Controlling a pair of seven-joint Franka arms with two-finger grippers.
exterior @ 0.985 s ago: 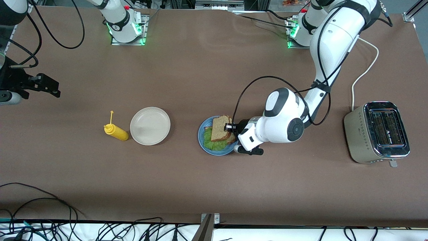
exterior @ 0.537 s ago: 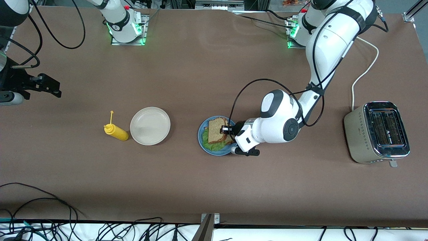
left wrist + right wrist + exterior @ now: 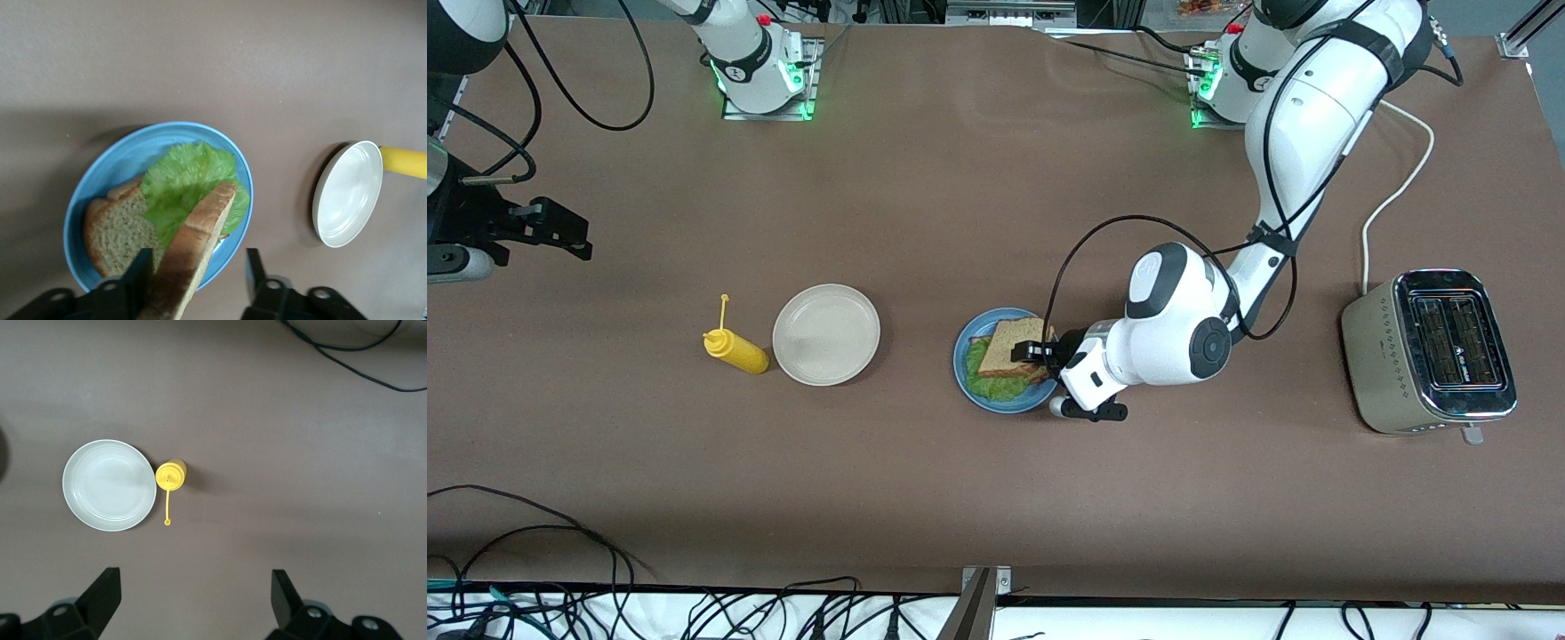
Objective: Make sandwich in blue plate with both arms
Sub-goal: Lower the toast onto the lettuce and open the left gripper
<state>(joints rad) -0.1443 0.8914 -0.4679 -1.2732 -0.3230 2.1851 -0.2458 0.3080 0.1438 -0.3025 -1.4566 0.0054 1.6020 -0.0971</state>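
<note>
I find the left gripper [image 3: 1033,354] low over the blue plate [image 3: 969,385], its jaws parted, with the top bread slice [image 3: 190,257] leaning tilted against one finger [image 3: 137,277] above the lettuce [image 3: 183,190] and the lower slice [image 3: 117,230]. The right gripper [image 3: 193,597] waits high over the right arm's end of the table, jaws spread wide and holding nothing, with the beige plate [image 3: 110,485] and yellow bottle [image 3: 171,474] below it.
</note>
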